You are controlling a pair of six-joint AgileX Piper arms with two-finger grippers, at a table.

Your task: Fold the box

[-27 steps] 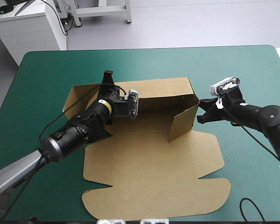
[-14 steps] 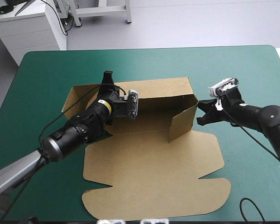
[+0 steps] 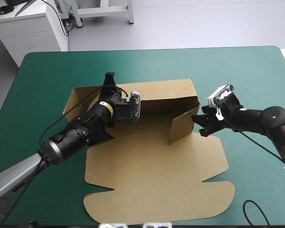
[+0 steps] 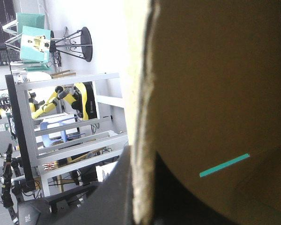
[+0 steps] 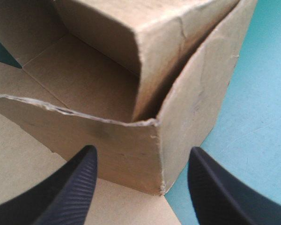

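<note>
The brown box (image 3: pixel 152 171) lies mid-table with its lid sheet flat toward the near edge. Its back wall (image 3: pixel 166 90) and right side wall (image 3: pixel 184 124) stand raised. My left gripper (image 3: pixel 109 80) is shut on the back wall's left end. In the left wrist view the board edge (image 4: pixel 143 117) runs up between the left gripper (image 4: pixel 143 161); a black finger (image 4: pixel 114 192) shows on each side of it. My right gripper (image 3: pixel 200 124) is open just outside the right wall's near corner. In the right wrist view that box corner (image 5: pixel 157 124) stands ahead of the right gripper (image 5: pixel 143 152), nothing gripped.
Teal-green cover (image 3: pixel 237 66) shows all around the box. A low flap (image 3: pixel 78 102) of the box slopes out at the left, under my left arm. A white cabinet (image 3: pixel 28 28) stands beyond the table's far left corner.
My right gripper has gone from shut to open and shifted toward the box's near right corner. The right wall has swung slightly inward. The left arm has not moved.
</note>
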